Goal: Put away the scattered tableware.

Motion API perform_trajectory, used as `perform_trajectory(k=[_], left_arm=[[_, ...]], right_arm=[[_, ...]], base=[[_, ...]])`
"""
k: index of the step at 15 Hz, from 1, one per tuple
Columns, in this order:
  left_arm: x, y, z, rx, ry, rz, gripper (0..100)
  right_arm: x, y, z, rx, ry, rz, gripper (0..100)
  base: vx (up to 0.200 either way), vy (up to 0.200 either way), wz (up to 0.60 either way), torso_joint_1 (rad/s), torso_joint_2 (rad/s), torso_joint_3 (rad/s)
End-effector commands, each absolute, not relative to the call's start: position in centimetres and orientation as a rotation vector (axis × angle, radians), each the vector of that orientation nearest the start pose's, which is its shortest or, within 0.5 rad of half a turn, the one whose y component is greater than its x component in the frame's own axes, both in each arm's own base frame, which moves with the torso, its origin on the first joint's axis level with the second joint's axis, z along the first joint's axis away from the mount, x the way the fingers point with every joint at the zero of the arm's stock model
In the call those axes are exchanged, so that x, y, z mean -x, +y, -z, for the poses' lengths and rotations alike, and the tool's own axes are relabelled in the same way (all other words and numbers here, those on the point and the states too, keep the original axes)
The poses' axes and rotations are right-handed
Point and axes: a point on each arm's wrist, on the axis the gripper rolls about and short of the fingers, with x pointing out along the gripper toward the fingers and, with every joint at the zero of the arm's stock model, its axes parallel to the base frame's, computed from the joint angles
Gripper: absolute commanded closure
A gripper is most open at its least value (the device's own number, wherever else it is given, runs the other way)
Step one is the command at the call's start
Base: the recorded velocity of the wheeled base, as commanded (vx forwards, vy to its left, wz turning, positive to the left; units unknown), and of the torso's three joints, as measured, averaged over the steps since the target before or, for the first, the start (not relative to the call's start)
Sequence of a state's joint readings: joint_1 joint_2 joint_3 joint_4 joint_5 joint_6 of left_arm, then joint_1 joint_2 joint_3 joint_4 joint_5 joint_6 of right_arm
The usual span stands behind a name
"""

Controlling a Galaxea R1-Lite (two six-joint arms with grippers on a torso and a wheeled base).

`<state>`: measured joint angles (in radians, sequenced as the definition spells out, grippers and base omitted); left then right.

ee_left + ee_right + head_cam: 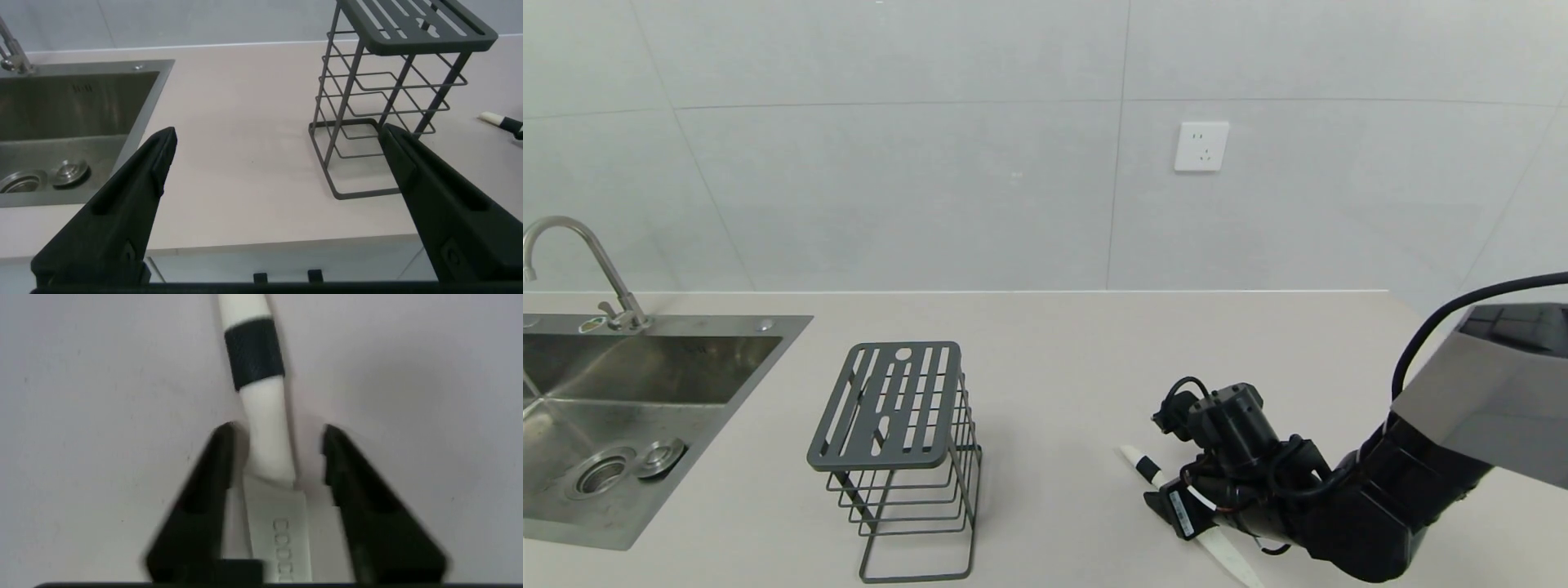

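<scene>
- A kitchen: a stainless steel sink with a curved faucet is set into a pale countertop.
- Large grey wall tiles with a socket rise behind it.
- A slotted wire rack stands on the countertop.

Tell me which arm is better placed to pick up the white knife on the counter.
Right. The right gripper is open and straddles the knife handle, one finger on each side. The left gripper hangs open at the counter front edge, the knife off beyond the rack.
</scene>
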<state>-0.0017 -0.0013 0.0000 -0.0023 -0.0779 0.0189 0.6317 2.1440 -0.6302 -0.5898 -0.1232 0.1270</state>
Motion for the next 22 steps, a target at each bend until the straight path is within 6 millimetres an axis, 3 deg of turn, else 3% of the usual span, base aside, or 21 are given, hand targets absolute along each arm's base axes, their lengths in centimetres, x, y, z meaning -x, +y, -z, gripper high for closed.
perform_trajectory(k=[1, 4, 9, 20, 21, 22], left_arm=[[2.3, -0.2, -7.6, -0.018, -0.002, 0.080, 0], [2.3, -0.2, -7.6, -0.019, -0.004, 0.080, 0], [2.3, -0.2, -7.6, -0.019, -0.004, 0.080, 0], [2.3, -0.2, -7.6, -0.017, -0.004, 0.080, 0], [2.3, -0.2, -7.6, -0.017, -0.004, 0.080, 0], [2.3, -0.2, -7.6, -0.017, -0.004, 0.080, 0]], right_arm=[[-25.5, 17.9, -1.0, 0.207, 0.847, -0.412, 0], [-25.1, 17.4, -3.2, 0.195, 0.791, -0.423, 0], [-22.8, 16.2, -1.2, 0.272, 0.899, -0.482, 0], [-23.4, 16.5, 0.7, 0.320, 0.929, -0.530, 0], [-23.4, 16.5, 0.9, 0.324, 0.936, -0.530, 100], [-23.3, 16.5, 1.1, 0.327, 0.943, -0.529, 100]], base=[[0.000, 0.000, 0.00, 0.000, 0.00, 0.000], [0.000, 0.000, 0.00, 0.000, 0.00, 0.000], [0.000, 0.000, 0.00, 0.000, 0.00, 0.000], [0.000, 0.000, 0.00, 0.000, 0.00, 0.000], [0.000, 0.000, 0.00, 0.000, 0.00, 0.000], [0.000, 0.000, 0.00, 0.000, 0.00, 0.000]])
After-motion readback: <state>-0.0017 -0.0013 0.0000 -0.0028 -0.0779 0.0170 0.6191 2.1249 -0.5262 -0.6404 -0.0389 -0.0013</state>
